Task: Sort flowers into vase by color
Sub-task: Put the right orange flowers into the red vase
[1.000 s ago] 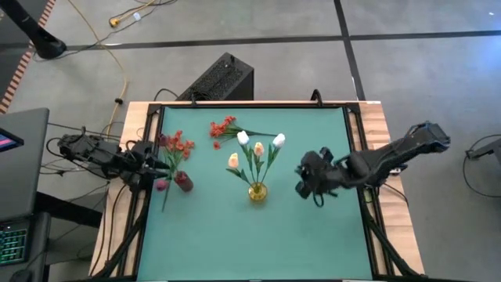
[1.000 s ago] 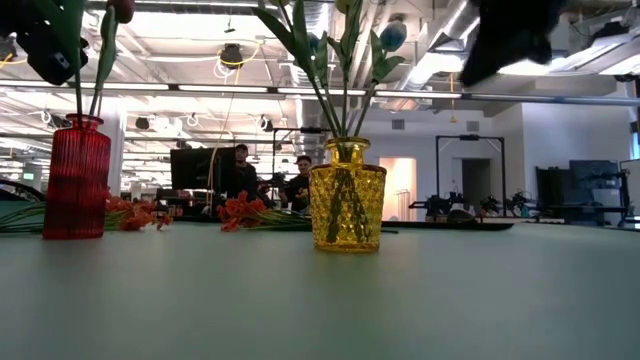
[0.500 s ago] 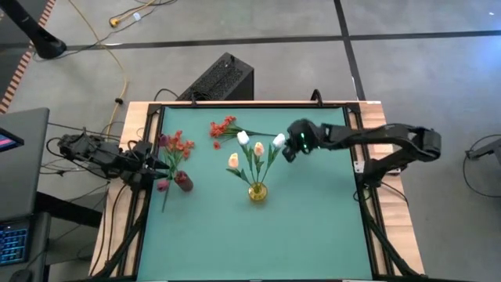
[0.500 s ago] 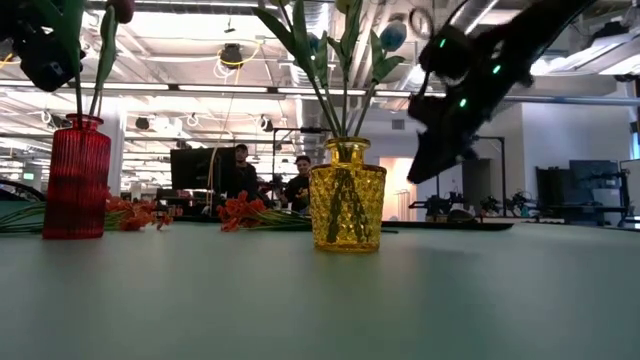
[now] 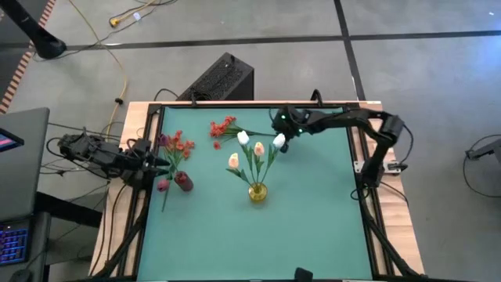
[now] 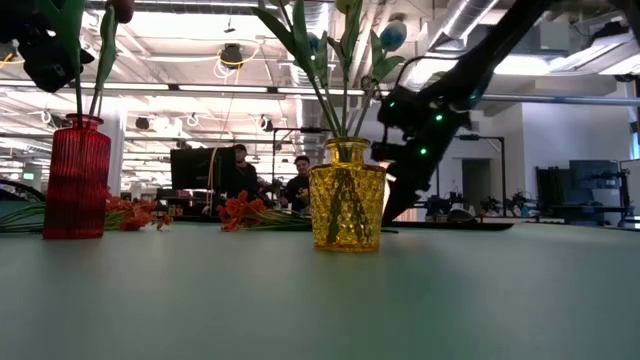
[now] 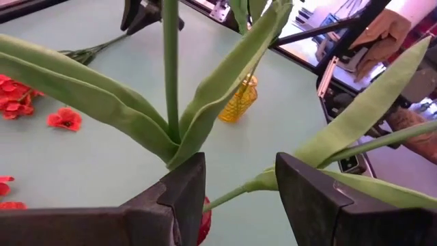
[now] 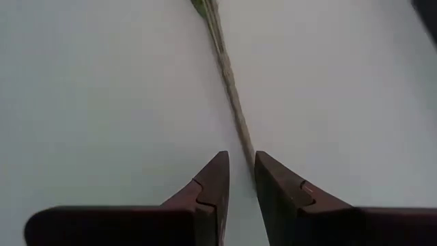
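A yellow vase (image 5: 257,192) near the table's middle holds white, cream and peach tulips (image 5: 257,149). A red vase (image 5: 184,182) at the left holds dark red-purple tulips (image 5: 177,145). One red-orange flower (image 5: 223,128) lies on the table near the far edge, its thin stem (image 8: 229,82) running right. My right gripper (image 8: 242,160), narrowly open, points down at that stem's free end (image 5: 283,141). My left gripper (image 7: 239,164) hangs open above the red vase (image 6: 45,50), with a green stem (image 7: 235,193) and leaves (image 7: 102,102) between and ahead of its fingers. My left gripper's open fingers stand on either side of the green stem; I cannot tell whether they touch it. My right gripper's fingertips (image 8: 263,167) stand over the lying stem's free end (image 8: 244,147), slanting down from the table's right. Whether they touch it cannot be told.
A dark red bud (image 5: 161,186) sits beside the red vase. The rightmost white tulip leans toward the right gripper. The near half of the green mat (image 5: 258,243) lies bare. Beyond the far edge stands a black box (image 5: 219,77); people sit in the room behind (image 6: 270,180).
My right gripper has swung from the table's right side toward the far edge and to the left. It has come down and rolled, and now stands at the lying flower's stem end. The flowers and vases have stayed put.
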Controlling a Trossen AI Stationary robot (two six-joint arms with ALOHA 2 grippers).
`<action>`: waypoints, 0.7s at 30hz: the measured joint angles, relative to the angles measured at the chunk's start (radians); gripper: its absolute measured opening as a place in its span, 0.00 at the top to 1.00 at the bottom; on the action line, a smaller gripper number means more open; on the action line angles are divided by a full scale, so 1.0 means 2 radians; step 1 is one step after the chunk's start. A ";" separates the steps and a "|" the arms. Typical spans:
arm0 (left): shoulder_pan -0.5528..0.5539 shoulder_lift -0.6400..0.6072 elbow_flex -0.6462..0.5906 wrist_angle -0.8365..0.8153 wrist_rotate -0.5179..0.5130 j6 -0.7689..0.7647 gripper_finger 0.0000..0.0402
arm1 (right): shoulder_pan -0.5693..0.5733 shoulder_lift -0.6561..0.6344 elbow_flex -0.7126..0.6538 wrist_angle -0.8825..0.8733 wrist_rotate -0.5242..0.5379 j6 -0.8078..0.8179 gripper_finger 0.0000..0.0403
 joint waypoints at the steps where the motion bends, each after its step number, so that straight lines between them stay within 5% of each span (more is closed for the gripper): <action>1: 0.000 0.000 0.000 0.000 -0.001 -0.001 0.59 | -0.003 0.009 0.009 -0.006 0.000 -0.002 0.76; 14: 0.000 0.000 0.000 -0.014 0.000 -0.001 0.59 | -0.009 0.068 0.055 -0.057 -0.018 -0.024 0.76; 21: 0.000 0.000 0.000 -0.014 0.030 0.001 0.59 | -0.007 0.069 0.056 -0.091 -0.027 -0.024 0.95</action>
